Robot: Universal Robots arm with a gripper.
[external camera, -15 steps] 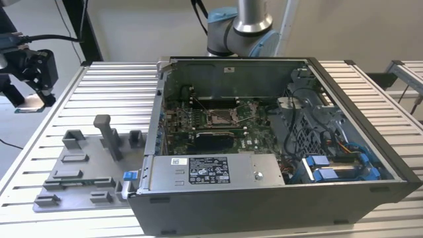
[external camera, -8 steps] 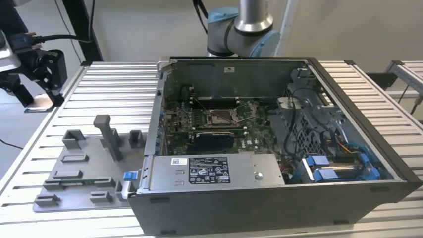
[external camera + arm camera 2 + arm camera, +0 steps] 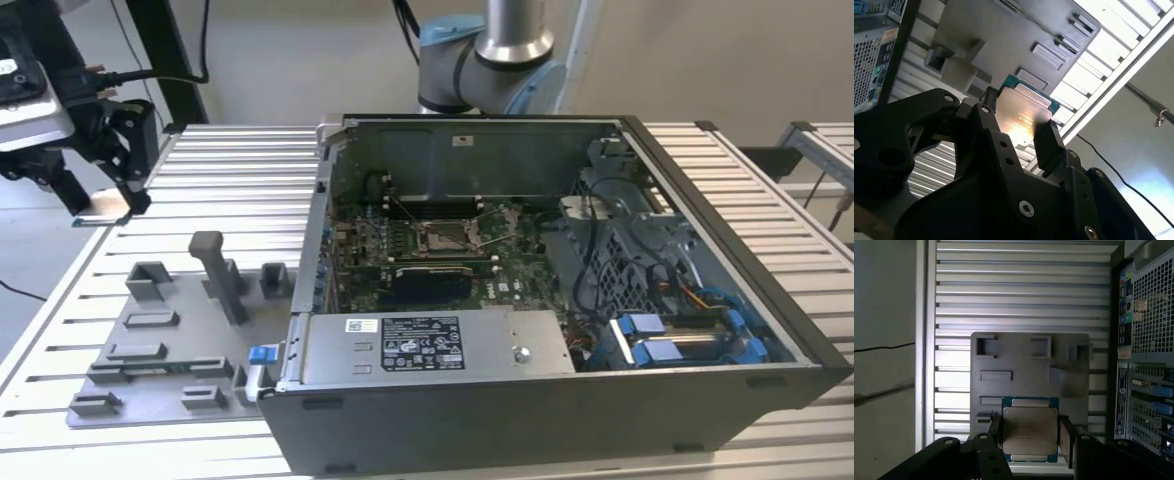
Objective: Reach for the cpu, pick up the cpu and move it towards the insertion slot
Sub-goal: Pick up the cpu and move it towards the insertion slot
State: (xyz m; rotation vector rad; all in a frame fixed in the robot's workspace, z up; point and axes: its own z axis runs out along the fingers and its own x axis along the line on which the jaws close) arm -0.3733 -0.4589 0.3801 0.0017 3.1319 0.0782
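First wrist view shows the pincer [image 3: 1031,439] gripping the cpu [image 3: 1030,427] by opposite edges, raised over the slatted metal surface [image 3: 1019,290] near the grey fixture [image 3: 1019,360]; the insertion slot [image 3: 445,236] lies inside the white-labelled computer case [image 3: 534,425].

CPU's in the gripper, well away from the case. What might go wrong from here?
1. The gripper pinches the cpu only by two thin edges; it may slip or tilt.
2. The insertion slot sits deep inside the computer case; the gripper may clip its wall.
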